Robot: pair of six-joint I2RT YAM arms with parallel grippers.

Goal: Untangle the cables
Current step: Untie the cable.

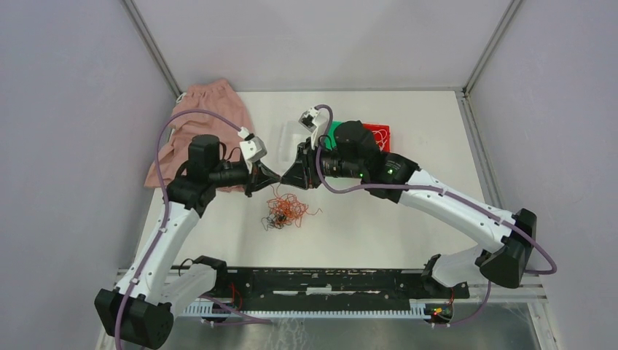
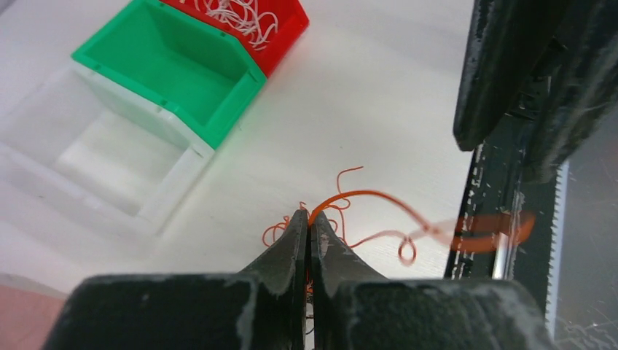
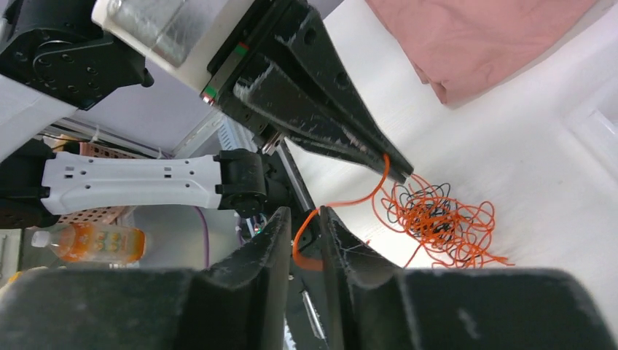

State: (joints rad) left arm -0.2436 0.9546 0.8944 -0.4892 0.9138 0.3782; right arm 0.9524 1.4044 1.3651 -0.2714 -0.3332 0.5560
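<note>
A fist-sized tangle of orange-red and black cables (image 1: 286, 211) lies on the white table between the two arms; it also shows in the right wrist view (image 3: 437, 215). My left gripper (image 2: 310, 217) is shut on one orange-red strand (image 2: 364, 195) and holds it above the tangle; it shows in the top view (image 1: 271, 177) too. That strand runs across to my right gripper (image 3: 302, 213), whose jaws stand a little apart with the strand looping through the gap, not pinched. In the top view the right gripper (image 1: 290, 175) faces the left one tip to tip.
A green bin (image 2: 175, 65), a red bin (image 2: 288, 29) holding white cables (image 2: 240, 16) and a clear bin (image 2: 95, 160) stand at the back of the table. A pink cloth (image 1: 208, 120) lies at the back left. A black rail (image 1: 328, 281) runs along the near edge.
</note>
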